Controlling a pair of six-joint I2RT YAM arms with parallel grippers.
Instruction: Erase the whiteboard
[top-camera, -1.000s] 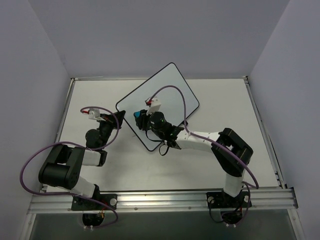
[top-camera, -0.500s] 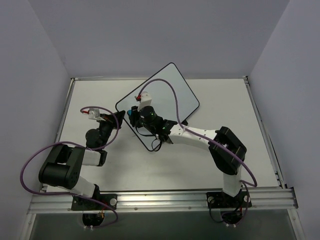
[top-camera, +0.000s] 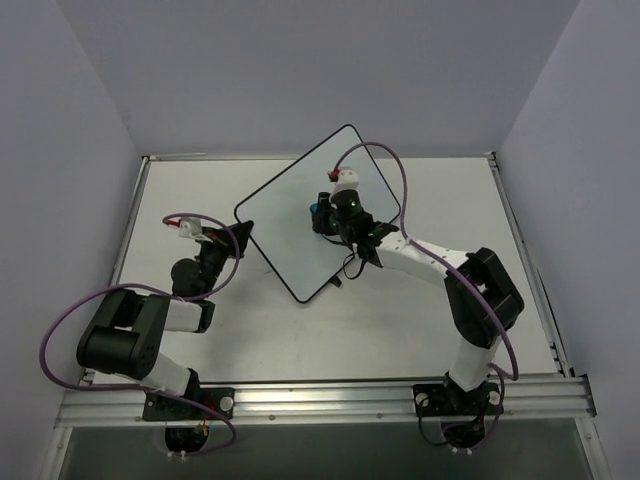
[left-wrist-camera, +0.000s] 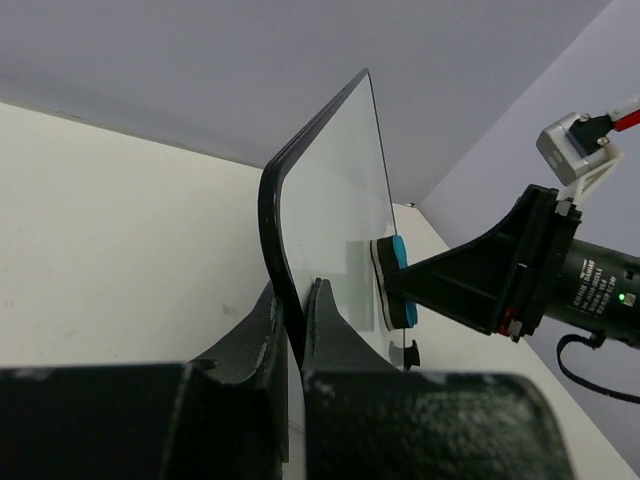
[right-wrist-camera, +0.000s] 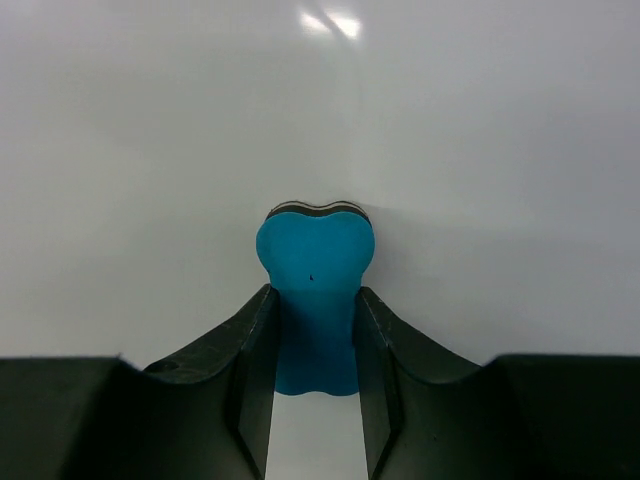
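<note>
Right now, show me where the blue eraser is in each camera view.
Top view: eraser near the middle of the picture, on the whiteboard.
Left wrist: eraser right of centre, pressed against the board's face.
Right wrist: eraser at centre, between the fingers of the right gripper.
Shared landmark: the whiteboard.

A small blue plastic eraser (right-wrist-camera: 312, 300) with a dark felt pad is sitting over a flat white tabletop (top-camera: 330, 340); pale grey walls (top-camera: 300, 70) are enclosing it, a silver metal rail (top-camera: 320, 400) edging its near side

Blue eraser (right-wrist-camera: 313, 265) — whiteboard (top-camera: 285, 225) wht, blk-rimmed
</note>
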